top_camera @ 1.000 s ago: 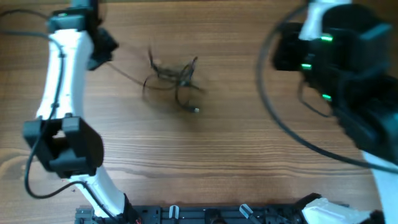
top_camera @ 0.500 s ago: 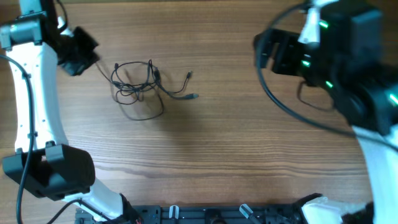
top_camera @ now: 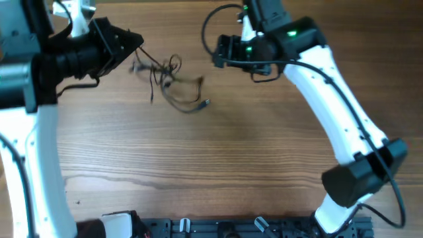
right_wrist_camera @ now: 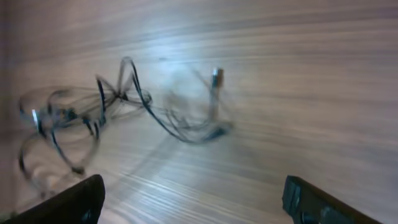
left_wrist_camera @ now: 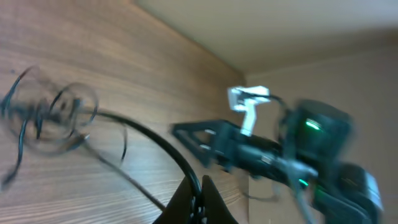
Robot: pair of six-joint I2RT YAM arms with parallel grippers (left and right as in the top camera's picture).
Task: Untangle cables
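Note:
The cables (top_camera: 173,82) hang as a thin dark tangle of loops above the wooden table (top_camera: 218,158), left of centre, with a small plug end (top_camera: 207,102) pointing right. My left gripper (top_camera: 135,45) is just left of the tangle and shut on one black strand. In the left wrist view that strand (left_wrist_camera: 149,138) runs from the shut left gripper (left_wrist_camera: 199,196) out to the blurred cable loops (left_wrist_camera: 50,118). My right gripper (top_camera: 217,51) hovers open just right of the tangle. The right wrist view shows the cable loops (right_wrist_camera: 93,112) ahead of the empty right gripper (right_wrist_camera: 193,205).
The right arm (top_camera: 330,92) stretches from the front right corner across the table. The left arm (top_camera: 33,132) stands along the left side. A black rail (top_camera: 225,228) runs along the front edge. Thicker robot wires (top_camera: 211,26) loop near the right wrist.
The right arm swung left to the tangle and its jaws opened. My left gripper moved right with its strand, and the tangle shifted right and changed shape.

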